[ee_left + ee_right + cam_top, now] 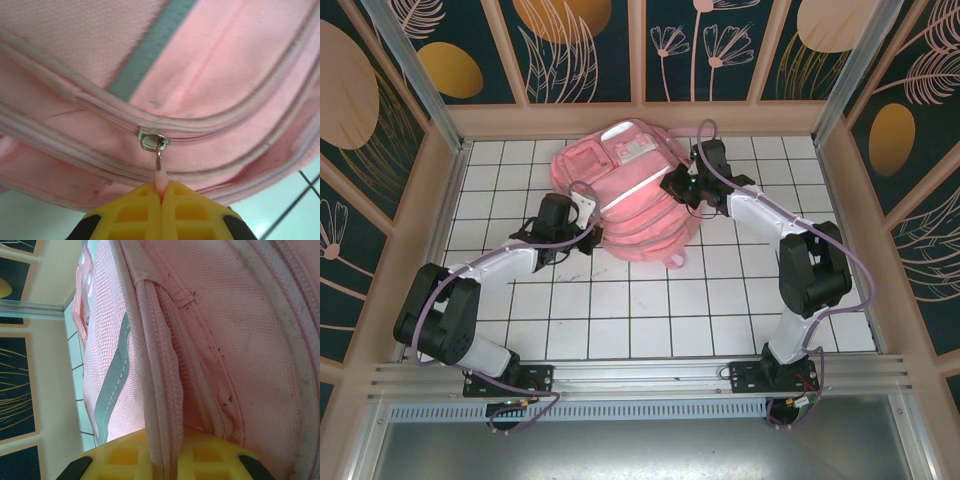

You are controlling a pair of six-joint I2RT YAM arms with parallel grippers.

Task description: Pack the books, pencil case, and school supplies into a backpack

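Yellow fingers (135, 215) of the left gripper (161, 192) sit closest to the lens, their lower parts cut off by the frame edge. They are pressed together on the pink zipper pull (159, 177), which hangs from a metal slider (152, 139) on the backpack (215, 75). Whether the zip behind that slider is parted is hard to tell.

From the right wrist, the right gripper (167, 442) is pinched narrowly on a raised fold of zip tape (165, 390) along the backpack's (235, 340) edge; the fingers' outer ends are cut off.

From above, both sets of fingertips are hidden under the wrists. The left gripper (584, 234) reaches the backpack's (630, 200) near-left side, its arm bent low and stretched out. The right gripper (682, 188) meets the backpack's right side, its arm folded at a high elbow.

The backpack is pink soft fabric with a pale reflective strip (638, 185) and grubby piping, lying flat on the white tiled table (620, 310).
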